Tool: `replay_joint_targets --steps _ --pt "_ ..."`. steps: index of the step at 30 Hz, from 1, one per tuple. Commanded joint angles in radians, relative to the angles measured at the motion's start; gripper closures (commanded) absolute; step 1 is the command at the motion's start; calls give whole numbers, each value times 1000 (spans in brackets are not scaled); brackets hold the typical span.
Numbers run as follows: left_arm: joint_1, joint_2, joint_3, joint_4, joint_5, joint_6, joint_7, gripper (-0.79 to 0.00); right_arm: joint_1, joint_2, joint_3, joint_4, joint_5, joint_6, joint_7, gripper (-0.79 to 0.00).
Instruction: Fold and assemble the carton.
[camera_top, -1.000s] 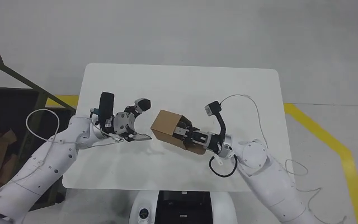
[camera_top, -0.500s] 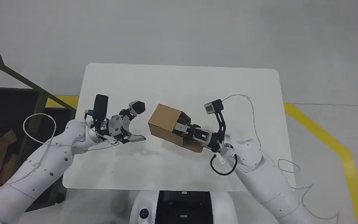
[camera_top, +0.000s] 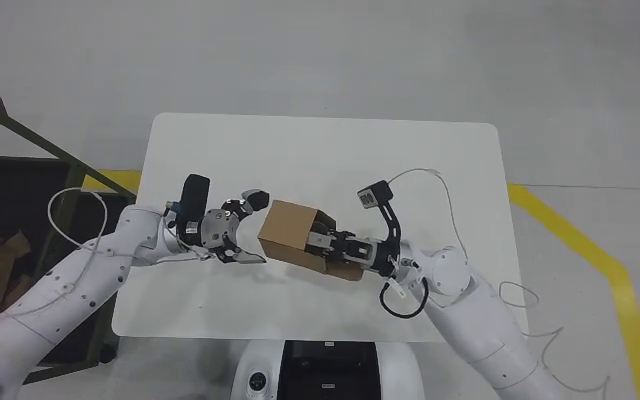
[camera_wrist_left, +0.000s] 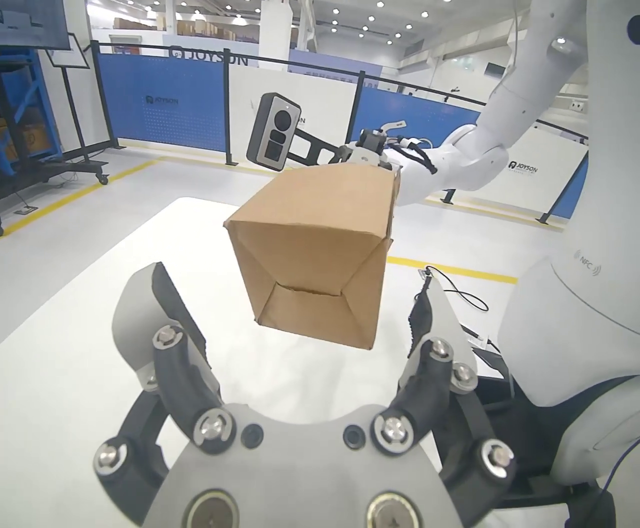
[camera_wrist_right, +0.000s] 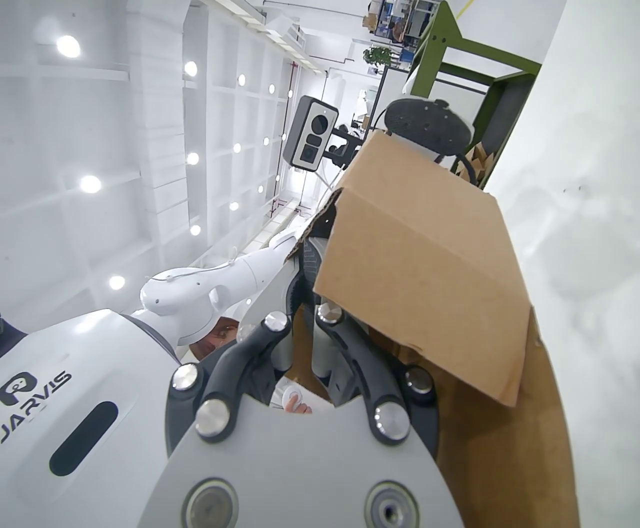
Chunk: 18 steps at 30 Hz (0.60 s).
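Observation:
A brown carton (camera_top: 290, 235) is held above the white table (camera_top: 400, 160), tilted, its folded end toward my left gripper (camera_top: 252, 228). The right gripper (camera_top: 325, 243) is shut on the carton's wall at its open end, with one finger inside. In the right wrist view the carton (camera_wrist_right: 425, 265) runs away from the right gripper (camera_wrist_right: 306, 270). The left gripper (camera_wrist_left: 295, 295) stands open, and the carton's folded end (camera_wrist_left: 315, 260) sits just beyond the gap between its fingers. One left finger pad (camera_wrist_right: 430, 122) shows past the carton's far edge.
A green-framed rack (camera_top: 40, 150) with cardboard stands off the table's left side. A thin cable (camera_top: 440, 195) loops from the right arm over the table. Bare table lies behind the carton and toward the far edge.
The right gripper has carried the carton leftward, toward the left gripper. The left gripper has shifted slightly and now sits right at the carton's folded end, still open.

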Motion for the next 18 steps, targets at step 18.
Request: replay_joint_targets --steps 18 --pt "-215 13 283 -6 -10 0 91 -785 8 -2 -11 -13 21 19 63 0"
